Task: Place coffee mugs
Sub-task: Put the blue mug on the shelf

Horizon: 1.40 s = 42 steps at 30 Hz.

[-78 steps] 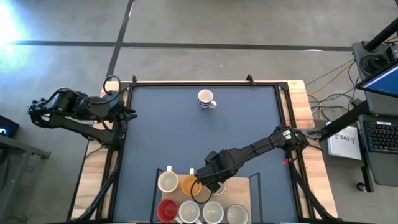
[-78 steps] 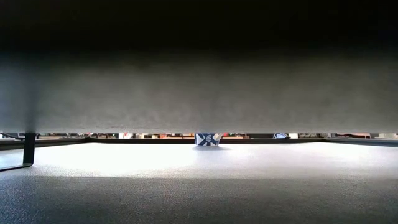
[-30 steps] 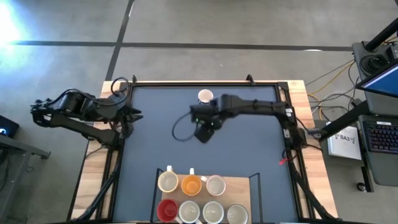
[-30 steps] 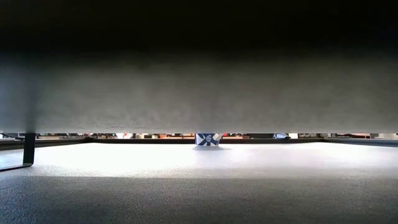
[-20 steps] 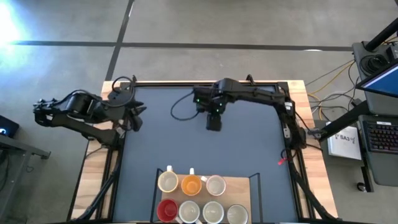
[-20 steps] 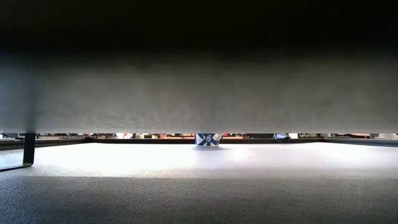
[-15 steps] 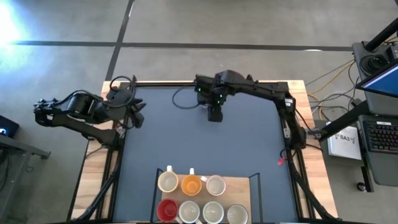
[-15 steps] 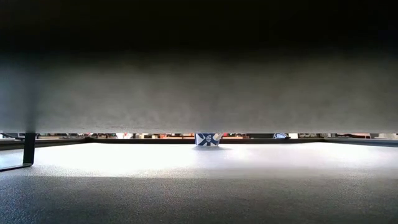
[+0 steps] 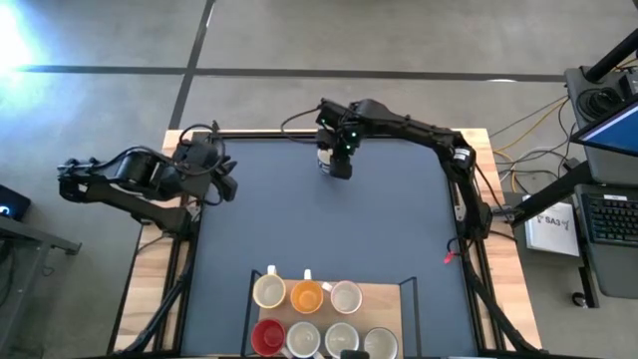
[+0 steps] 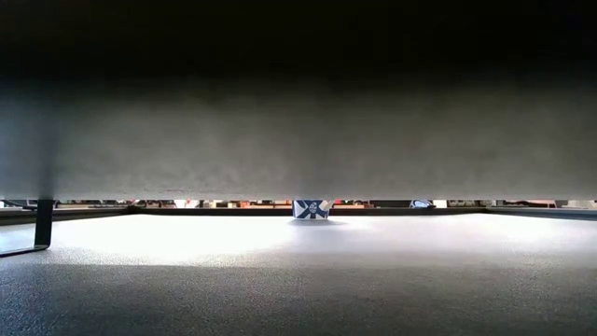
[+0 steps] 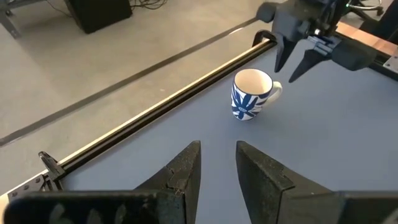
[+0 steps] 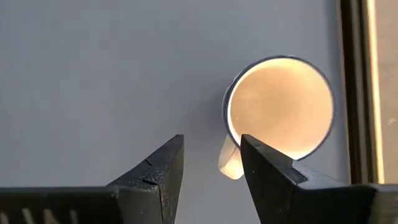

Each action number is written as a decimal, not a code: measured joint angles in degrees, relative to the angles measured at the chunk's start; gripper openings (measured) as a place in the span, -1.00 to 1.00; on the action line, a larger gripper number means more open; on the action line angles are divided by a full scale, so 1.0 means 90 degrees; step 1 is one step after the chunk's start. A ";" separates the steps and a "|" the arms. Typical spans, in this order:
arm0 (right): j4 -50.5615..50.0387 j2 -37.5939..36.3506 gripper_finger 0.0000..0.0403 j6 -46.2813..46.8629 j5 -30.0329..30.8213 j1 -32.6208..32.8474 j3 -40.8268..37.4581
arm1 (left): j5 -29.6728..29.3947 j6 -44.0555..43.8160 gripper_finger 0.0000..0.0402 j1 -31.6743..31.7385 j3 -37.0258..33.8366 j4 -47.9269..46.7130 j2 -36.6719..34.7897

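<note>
Hovering right tool [image 9: 339, 165] over last loose mug [image 11: 250, 94] – fingers parted, nothing gripped, handle [image 12: 228, 163] just below gap. Seven mugs [image 9: 307, 295] on rack, well in front of tool – one left. Left tool [image 11: 216, 163] off to side, part-open, empty.

We see a lab or workshop: a bare concrete floor [image 9: 399, 40], a framed test table [image 9: 299, 229], loose cables [image 9: 528, 125] and a keyboard [image 9: 613, 214] on a side desk.
</note>
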 joint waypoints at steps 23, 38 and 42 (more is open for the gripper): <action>0.1477 0.0007 -0.25 -0.0335 0.0045 -0.0016 -0.1428 | 0.0010 -0.0066 -0.58 -0.0002 0.0000 -0.0002 0.0058; 0.1622 0.0010 -0.40 -0.0553 0.0371 -0.0029 -0.1618 | 0.0124 -0.0127 -0.58 -0.0002 0.0000 -0.0005 0.0072; 0.1620 0.0010 -0.63 -0.0545 0.0371 -0.0029 -0.1618 | 0.0153 -0.0127 -0.58 -0.0002 0.0000 -0.0005 0.0077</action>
